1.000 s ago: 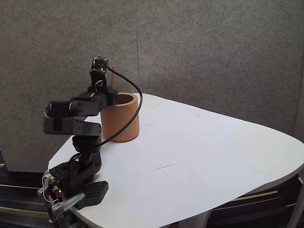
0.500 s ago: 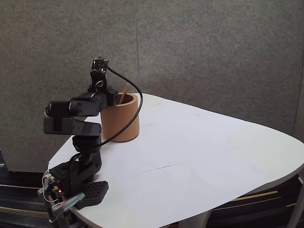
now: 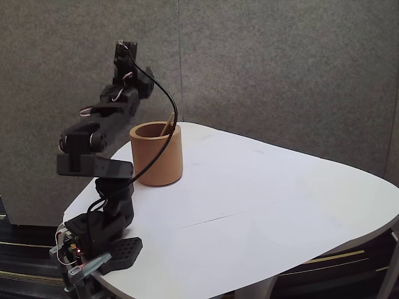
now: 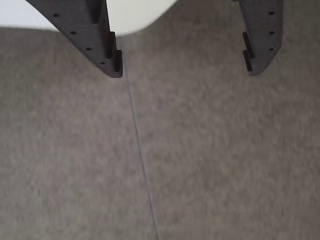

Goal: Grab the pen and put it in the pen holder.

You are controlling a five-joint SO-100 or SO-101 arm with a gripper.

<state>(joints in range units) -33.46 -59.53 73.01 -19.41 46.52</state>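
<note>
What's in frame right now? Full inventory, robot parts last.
holder: 1, orange-brown cylinder, near the table's left end in the fixed view, beside the arm.
pen: 1, tan stick, leaning inside the holder, tip above the rim.
table: 1, white, rounded top.
wall: grey felt-like panels behind the table, vertical seam.
cable: 1, black, looping from the arm down past the holder.
arm: 1, black, base clamped at the table's front-left corner, raised above the holder.
gripper: 1, black, jaws wide apart, nothing between them in the wrist view.
</note>
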